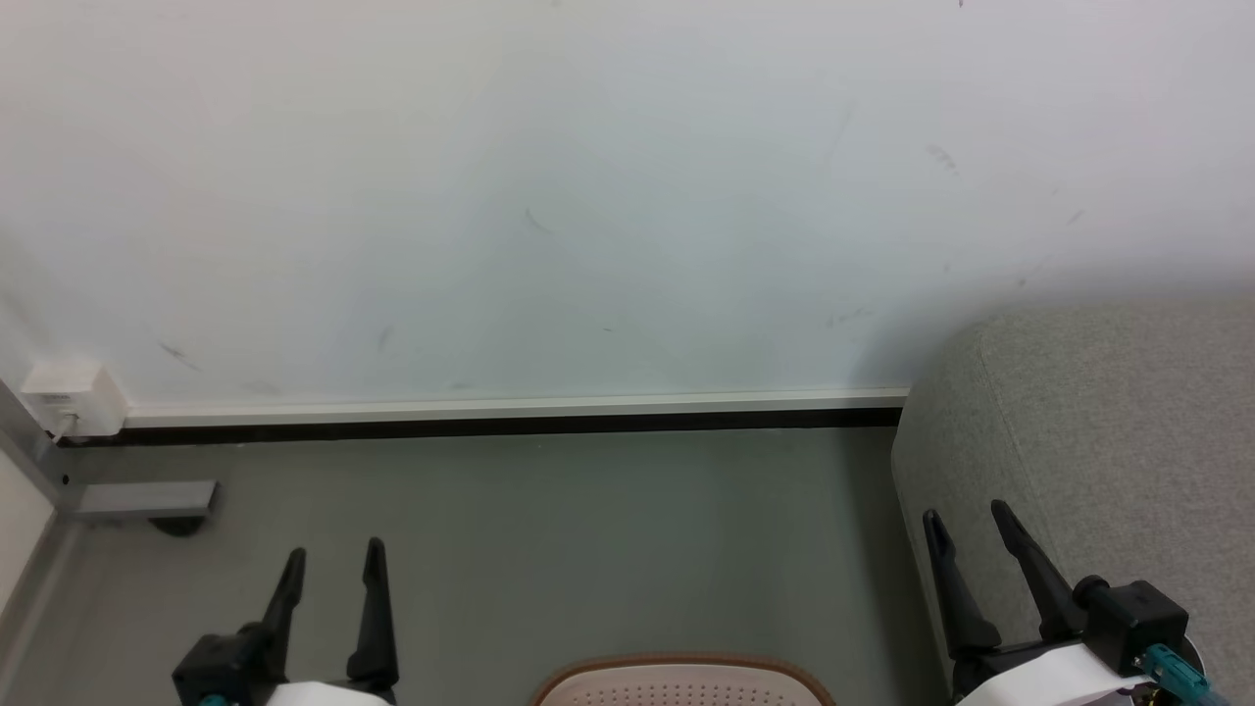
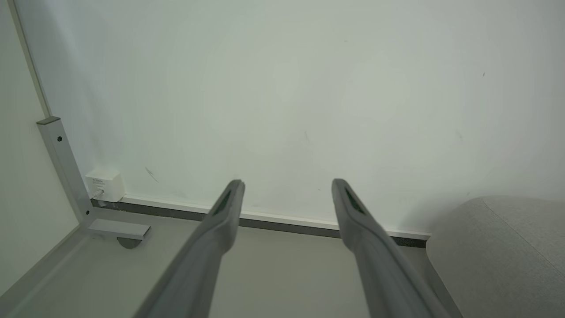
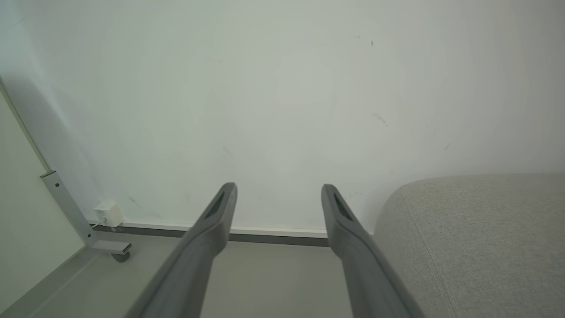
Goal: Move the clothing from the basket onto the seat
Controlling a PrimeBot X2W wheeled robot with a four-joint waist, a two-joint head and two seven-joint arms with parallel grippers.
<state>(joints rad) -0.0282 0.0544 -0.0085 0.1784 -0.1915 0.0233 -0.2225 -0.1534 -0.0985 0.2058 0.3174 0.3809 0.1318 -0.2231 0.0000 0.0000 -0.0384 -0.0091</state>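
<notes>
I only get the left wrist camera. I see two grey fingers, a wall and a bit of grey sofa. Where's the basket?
Observer: Right in front of the robot. In the head view the basket pokes its brown rim up at the bottom edge, between the left gripper and the right gripper.
Operator: What's my other hand doing?
Observer: The right gripper is held up in front of the sofa, at its rounded end, fingers pointing straight ahead.
Operator: Is it holding clothes?
Observer: No. In the right wrist view its fingers stand apart with just the wall between them.
</notes>
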